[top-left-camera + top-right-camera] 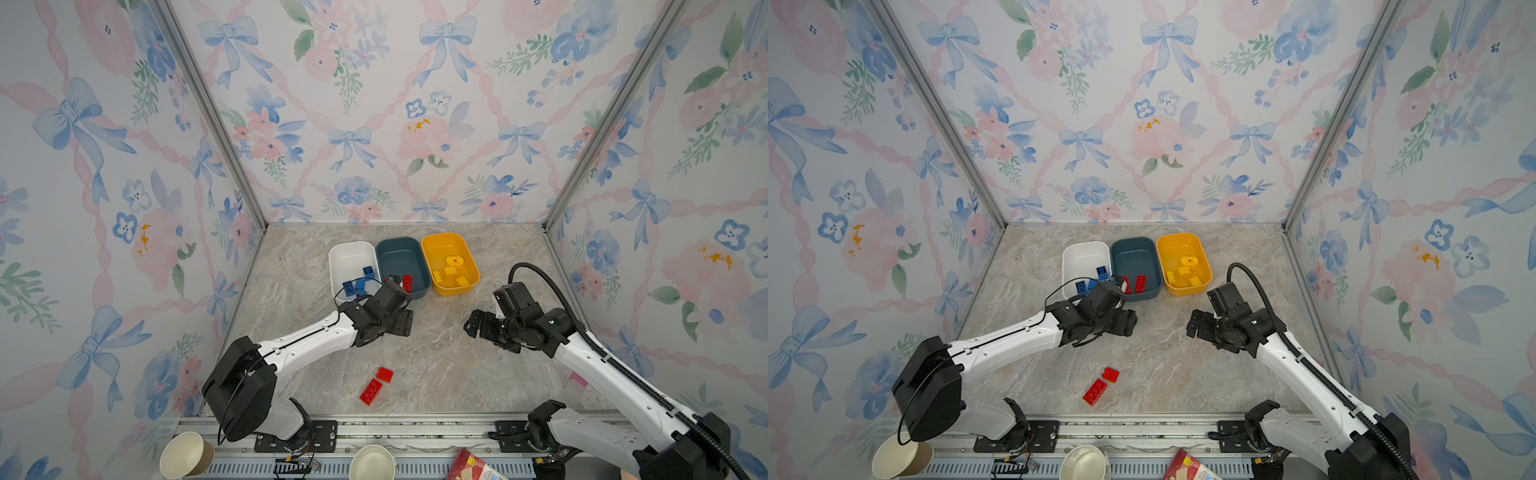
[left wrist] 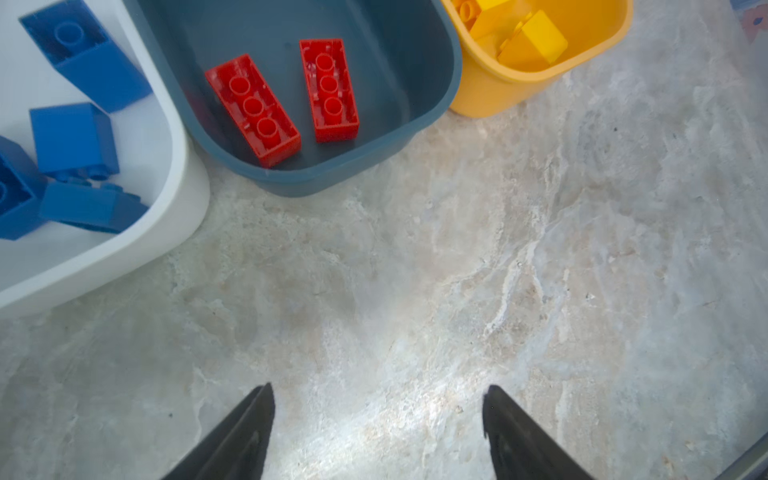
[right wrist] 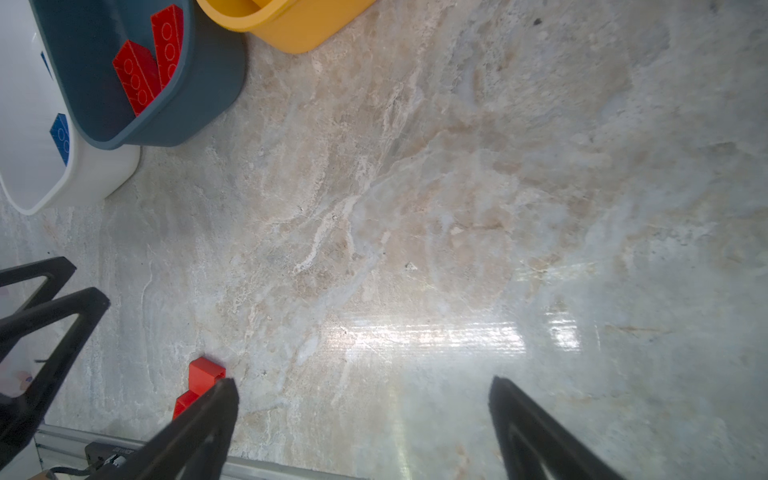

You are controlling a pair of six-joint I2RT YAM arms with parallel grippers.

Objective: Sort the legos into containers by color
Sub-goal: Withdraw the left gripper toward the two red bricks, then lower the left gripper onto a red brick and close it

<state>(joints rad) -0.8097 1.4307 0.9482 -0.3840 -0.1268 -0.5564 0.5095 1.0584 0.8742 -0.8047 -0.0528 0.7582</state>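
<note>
Below centre in both top views, white tub [image 1: 351, 255] holds blue legos [image 1: 360, 284], teal tub [image 1: 401, 255] red legos [image 1: 408, 283], yellow tub [image 1: 438, 247] yellow legos [image 1: 450, 271]. Two loose reds [image 1: 371, 392] lie lower, near the surface's [image 1: 449, 374] front edge. Left tool [image 2: 378, 388] and right tool [image 3: 363, 382] gape empty over bare middle; wrist views show the red legos hollow-side up.
</note>
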